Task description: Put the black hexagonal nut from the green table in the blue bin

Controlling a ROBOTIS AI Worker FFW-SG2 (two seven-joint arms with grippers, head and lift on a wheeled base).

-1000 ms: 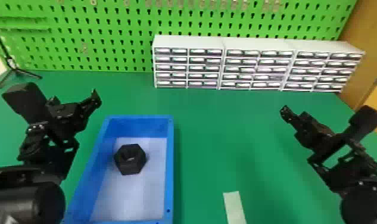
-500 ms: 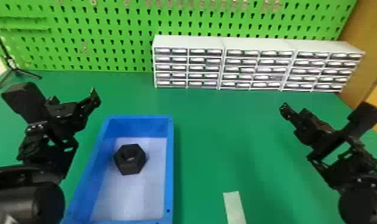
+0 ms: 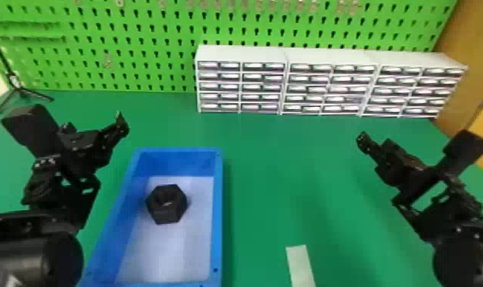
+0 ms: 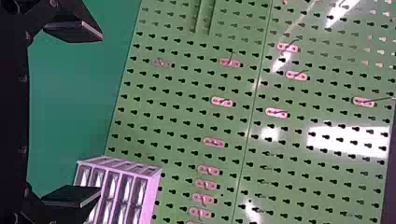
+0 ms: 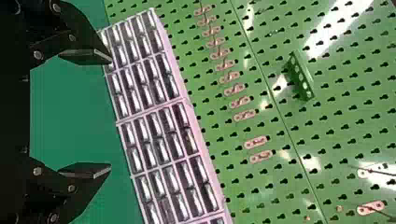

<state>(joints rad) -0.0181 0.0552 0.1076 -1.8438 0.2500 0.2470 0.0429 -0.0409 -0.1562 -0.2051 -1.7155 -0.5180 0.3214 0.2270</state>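
Note:
The black hexagonal nut [image 3: 167,204] lies flat on the pale floor of the blue bin [image 3: 218,213], towards its back part. Left of the bin, above the green table [image 3: 274,171], is my left gripper [image 3: 118,124]. My right gripper [image 3: 363,142] hangs over the table's right side, well away from the bin. In the left wrist view, the left gripper [image 4: 100,114] has its two fingers wide apart with nothing between them. The right wrist view has the right gripper [image 5: 111,116] likewise open and holding nothing.
White drawer cabinets [image 3: 286,80] line the back of the table before a green pegboard [image 3: 137,45]. A pale strip [image 3: 300,265] lies near the front edge, right of the bin. A small black tripod [image 3: 19,89] stands at the back left.
The right arm has shifted very slightly. The nut, the bin and the left arm keep their places.

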